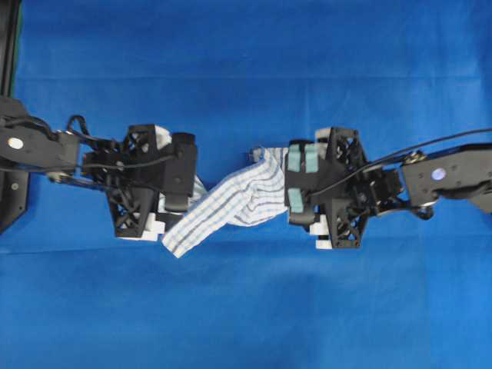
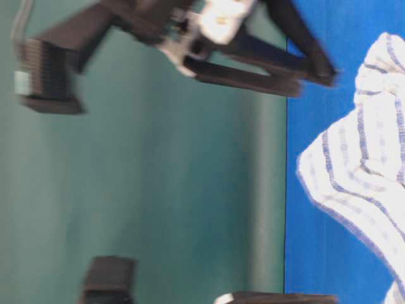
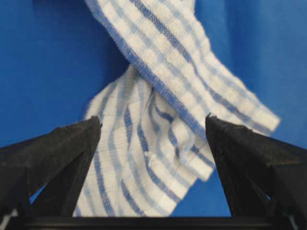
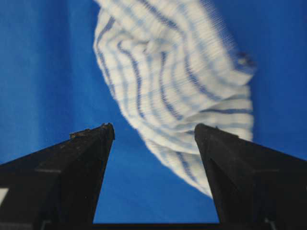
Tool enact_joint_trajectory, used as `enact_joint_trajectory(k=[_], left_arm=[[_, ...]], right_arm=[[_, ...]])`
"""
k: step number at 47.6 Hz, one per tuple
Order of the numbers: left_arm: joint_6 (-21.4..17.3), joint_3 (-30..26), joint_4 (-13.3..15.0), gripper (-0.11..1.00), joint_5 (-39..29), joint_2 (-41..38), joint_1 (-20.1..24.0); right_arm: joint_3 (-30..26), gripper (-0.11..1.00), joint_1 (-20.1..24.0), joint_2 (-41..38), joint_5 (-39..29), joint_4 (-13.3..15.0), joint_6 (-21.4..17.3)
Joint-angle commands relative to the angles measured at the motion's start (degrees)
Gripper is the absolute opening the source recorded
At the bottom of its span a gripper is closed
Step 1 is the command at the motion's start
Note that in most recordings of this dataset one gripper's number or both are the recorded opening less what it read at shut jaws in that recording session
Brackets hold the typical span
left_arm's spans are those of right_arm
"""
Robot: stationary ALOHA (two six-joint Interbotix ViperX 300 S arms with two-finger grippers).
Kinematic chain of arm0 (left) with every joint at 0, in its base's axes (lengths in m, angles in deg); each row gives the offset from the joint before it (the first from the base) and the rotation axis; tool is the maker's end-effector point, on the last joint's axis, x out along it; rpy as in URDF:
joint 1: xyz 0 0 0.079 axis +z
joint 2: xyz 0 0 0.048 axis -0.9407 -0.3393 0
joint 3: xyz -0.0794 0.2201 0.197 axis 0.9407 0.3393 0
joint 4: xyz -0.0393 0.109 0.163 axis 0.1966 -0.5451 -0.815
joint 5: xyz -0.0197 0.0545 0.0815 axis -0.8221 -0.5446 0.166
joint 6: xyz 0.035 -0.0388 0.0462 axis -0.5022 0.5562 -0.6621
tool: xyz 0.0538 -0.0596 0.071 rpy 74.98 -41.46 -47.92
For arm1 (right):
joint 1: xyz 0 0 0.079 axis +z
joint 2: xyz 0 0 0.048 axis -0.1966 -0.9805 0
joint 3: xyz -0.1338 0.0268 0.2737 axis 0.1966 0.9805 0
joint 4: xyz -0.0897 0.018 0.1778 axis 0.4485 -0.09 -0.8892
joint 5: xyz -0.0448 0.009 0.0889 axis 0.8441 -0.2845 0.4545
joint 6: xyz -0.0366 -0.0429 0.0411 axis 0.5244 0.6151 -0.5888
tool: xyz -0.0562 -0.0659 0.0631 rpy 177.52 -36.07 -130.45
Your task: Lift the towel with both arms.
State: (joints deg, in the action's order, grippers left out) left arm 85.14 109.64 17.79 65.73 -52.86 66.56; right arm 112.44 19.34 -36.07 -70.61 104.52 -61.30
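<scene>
The towel (image 1: 231, 201), white with blue and grey checks, lies twisted on the blue cover between the two arms. My left gripper (image 1: 173, 184) is over the towel's left end. In the left wrist view the towel (image 3: 158, 96) spreads between the wide-apart jaws of that open gripper (image 3: 153, 127), which grips nothing. My right gripper (image 1: 296, 188), with teal pads, is at the towel's right end. It is open (image 4: 154, 132), with mostly blue cover between its jaws. The towel (image 4: 172, 72) lies ahead, one fold reaching the right-hand finger (image 4: 225, 163). The table-level view shows the towel (image 2: 361, 164) on the cover.
The blue table cover (image 1: 246, 307) fills the overhead view around both arms. A dark strip (image 1: 8, 46) runs along the cover's left edge. In the table-level view a blurred black arm part (image 2: 253, 63) hangs against a green background.
</scene>
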Motion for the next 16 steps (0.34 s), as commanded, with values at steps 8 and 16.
enact_joint_trajectory(k=[8,16], left_arm=[[-0.2,-0.4,0.1,0.91,4.1,-4.5,-0.2],[-0.2,0.2,0.1,0.91,6.5,-6.9,-0.3]], right_arm=[[0.1,0.68,0.2,-3.4,4.7,-0.1,-0.1],[0.2,0.68,-0.1,-6.9,8.1,-0.1,-0.1]])
